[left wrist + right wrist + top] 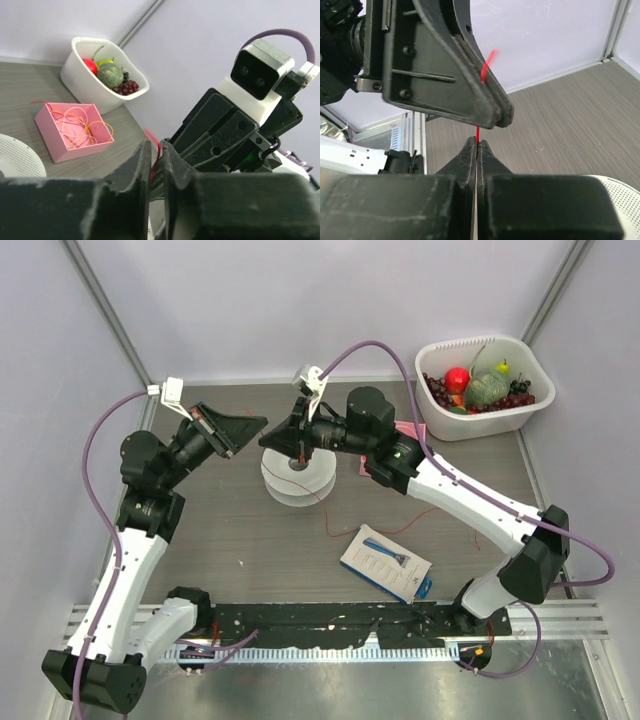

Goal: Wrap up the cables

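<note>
The cable is a hair-fine red wire. In the top view its loose strand [327,512] trails from the white spool [300,486] across the table toward the right. My left gripper [258,427] and right gripper [298,446] meet above the spool. In the right wrist view my right gripper [477,143] is shut on the wire [477,133], which runs straight up into the left gripper's fingers [470,95]; a short red end [488,66] sticks out above them. In the left wrist view my left gripper [156,146] is slightly open around the wire [154,169].
A pink box [75,131] of orange and yellow bands sits on the table near a white basket [530,410] of fruit at the back right. A blue and white card [385,562] lies near the front. Grey walls close the back and sides.
</note>
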`<state>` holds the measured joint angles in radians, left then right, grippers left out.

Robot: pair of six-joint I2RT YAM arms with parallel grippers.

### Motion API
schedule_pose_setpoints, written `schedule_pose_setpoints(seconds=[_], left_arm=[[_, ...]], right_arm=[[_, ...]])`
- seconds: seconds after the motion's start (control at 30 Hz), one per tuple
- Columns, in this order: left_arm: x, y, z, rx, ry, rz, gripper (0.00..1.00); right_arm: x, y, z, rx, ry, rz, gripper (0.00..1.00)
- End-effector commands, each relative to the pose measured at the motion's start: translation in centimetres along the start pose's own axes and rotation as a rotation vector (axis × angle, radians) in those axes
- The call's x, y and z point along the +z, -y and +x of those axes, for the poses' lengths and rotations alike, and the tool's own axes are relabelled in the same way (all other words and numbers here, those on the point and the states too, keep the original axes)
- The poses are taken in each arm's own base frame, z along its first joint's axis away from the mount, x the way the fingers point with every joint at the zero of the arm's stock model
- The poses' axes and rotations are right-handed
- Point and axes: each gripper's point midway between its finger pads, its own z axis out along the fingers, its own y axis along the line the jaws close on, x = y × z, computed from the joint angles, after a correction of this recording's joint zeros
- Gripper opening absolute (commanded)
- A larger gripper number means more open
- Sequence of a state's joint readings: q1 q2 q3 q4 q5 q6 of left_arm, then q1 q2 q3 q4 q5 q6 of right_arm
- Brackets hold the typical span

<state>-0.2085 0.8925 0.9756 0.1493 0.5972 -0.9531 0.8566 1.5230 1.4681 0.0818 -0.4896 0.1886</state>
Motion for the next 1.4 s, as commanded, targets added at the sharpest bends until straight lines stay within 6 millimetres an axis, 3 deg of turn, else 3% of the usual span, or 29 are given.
schedule_pose_setpoints(seconds=[0.0, 0.07, 0.1, 0.13, 0.17, 0.27, 0.4, 0.53, 0.7, 0.9, 1.1, 1.37], left_arm=[[-0.7, 0.1, 0.2, 0.043, -0.022, -0.034, 0.37], [-1.5, -0.7, 0.4, 0.112, -0.077, -0.114, 0.65], [-2.0, -1.2, 0.5, 0.143, -0.110, -0.149, 0.71], [-2.4, -1.6, 0.5, 0.190, -0.139, -0.171, 0.76], [-2.9, -1.8, 0.7, 0.231, -0.176, -0.183, 0.78], [-4.2, -1.7, 1.3, 0.362, -0.271, -0.158, 0.80], [-4.8, -0.4, 1.9, 0.477, -0.339, -0.064, 0.72], [-4.7, 1.7, 1.4, 0.630, -0.339, 0.070, 0.65], [-4.8, 3.0, 2.4, 0.790, -0.410, 0.251, 0.55], [-5.4, 2.6, 5.0, 1.040, -0.525, 0.369, 0.51], [-6.2, 0.3, 8.6, 1.292, -0.707, 0.380, 0.44], [-5.6, -1.1, 9.4, 1.422, -0.739, 0.350, 0.34]], right_arm=[[-1.0, -0.3, -3.9, -0.111, 0.079, 0.038, 0.01], [-1.9, -0.3, -3.4, -0.150, 0.040, 0.051, 0.01], [-2.9, -0.2, -2.8, -0.151, 0.000, 0.063, 0.01], [-3.6, 0.1, -1.3, -0.174, -0.061, 0.065, 0.01], [-4.4, 0.0, -1.4, -0.199, -0.074, 0.066, 0.01], [-6.5, 0.4, 1.6, -0.243, -0.223, 0.074, 0.01], [-8.6, -0.1, 3.4, -0.257, -0.327, 0.054, 0.01], [-9.3, -0.8, 4.9, -0.227, -0.408, 0.013, 0.01], [-9.8, -1.8, 5.5, -0.200, -0.444, -0.036, 0.01], [-9.5, -2.3, 7.2, -0.104, -0.522, -0.076, 0.01], [-8.9, -2.7, 8.8, 0.029, -0.582, -0.098, 0.01], [-8.2, -2.9, 8.4, 0.045, -0.574, -0.125, 0.01]])
